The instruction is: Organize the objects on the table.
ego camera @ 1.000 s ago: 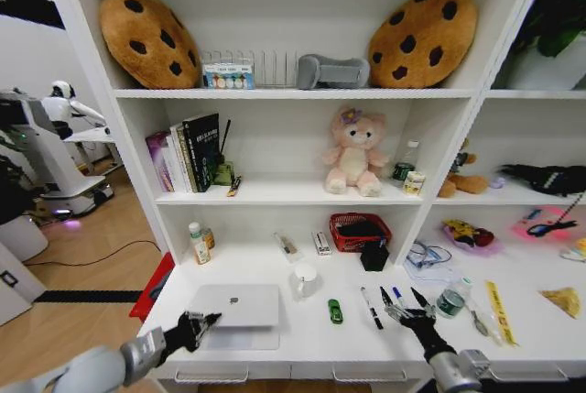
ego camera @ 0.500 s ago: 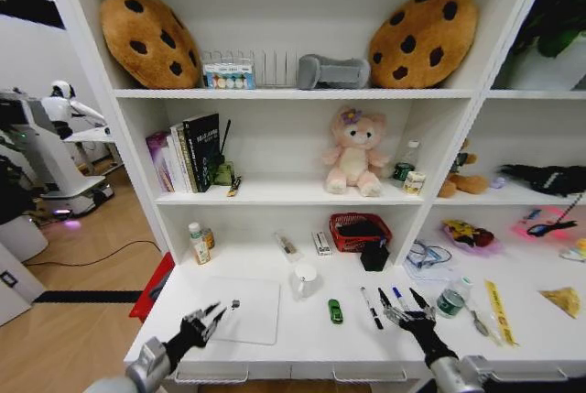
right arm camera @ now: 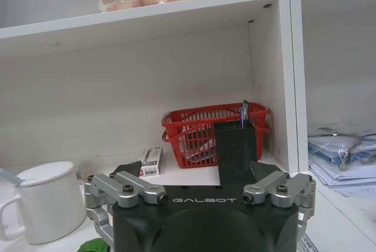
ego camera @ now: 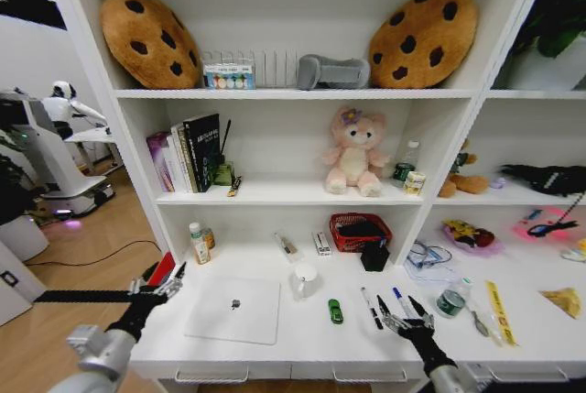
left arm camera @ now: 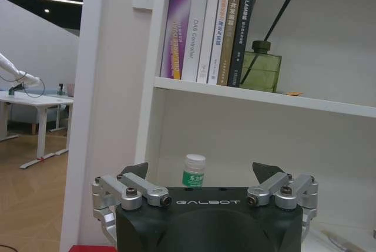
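Note:
A thin silver laptop (ego camera: 233,310) lies closed and flat on the left part of the white table (ego camera: 302,344). To its right sit a tiny green toy car (ego camera: 335,311), a dark marker (ego camera: 371,308) and a blue-capped pen (ego camera: 400,300). My left gripper (ego camera: 157,285) hangs open in the air just off the table's left edge, away from the laptop; in the left wrist view the left gripper (left arm camera: 201,171) faces the shelf side with nothing between its fingers. My right gripper (ego camera: 403,322) is open low over the table just in front of the pens, empty in the right wrist view (right arm camera: 192,172).
At the back of the table stand a white mug (ego camera: 304,278), a red basket (ego camera: 360,231), a black pen holder (ego camera: 374,256) and a small bottle (ego camera: 199,244). Papers, a jar (ego camera: 450,301) and a yellow ruler (ego camera: 499,311) crowd the right side. Shelves rise close behind.
The laptop's raised lid came down flat. My left gripper let go and drew back to the left, past the table's edge. My right gripper barely shifted.

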`<state>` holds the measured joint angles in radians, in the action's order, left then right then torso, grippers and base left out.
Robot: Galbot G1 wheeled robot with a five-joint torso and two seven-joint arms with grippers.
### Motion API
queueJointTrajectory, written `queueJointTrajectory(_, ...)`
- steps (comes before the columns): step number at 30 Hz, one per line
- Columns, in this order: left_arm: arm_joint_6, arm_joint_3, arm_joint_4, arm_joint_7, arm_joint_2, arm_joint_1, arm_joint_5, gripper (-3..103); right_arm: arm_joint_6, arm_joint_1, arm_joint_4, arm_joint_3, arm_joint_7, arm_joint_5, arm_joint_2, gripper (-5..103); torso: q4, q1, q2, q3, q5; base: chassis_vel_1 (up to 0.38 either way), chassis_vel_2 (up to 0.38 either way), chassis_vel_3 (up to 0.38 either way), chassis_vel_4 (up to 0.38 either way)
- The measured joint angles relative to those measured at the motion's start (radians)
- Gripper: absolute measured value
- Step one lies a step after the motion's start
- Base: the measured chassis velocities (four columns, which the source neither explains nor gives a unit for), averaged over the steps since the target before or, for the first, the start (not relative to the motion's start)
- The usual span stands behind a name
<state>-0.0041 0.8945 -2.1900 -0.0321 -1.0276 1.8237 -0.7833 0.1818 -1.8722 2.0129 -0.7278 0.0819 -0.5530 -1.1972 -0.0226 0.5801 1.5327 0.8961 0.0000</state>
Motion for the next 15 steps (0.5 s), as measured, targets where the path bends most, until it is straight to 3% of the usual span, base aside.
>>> queueJointTrajectory(15, -0.016, 0.009, 0.046, 0.022, 0.0, 0.008, -0.019, 100, -0.002, -0.001, 0.026, 0.056, 0.034, 0.053, -0.012, 100, 0.0, 0.0, 0.0, 0.0, -0.0001, 0.0, 0.0, 0.0, 0.0)
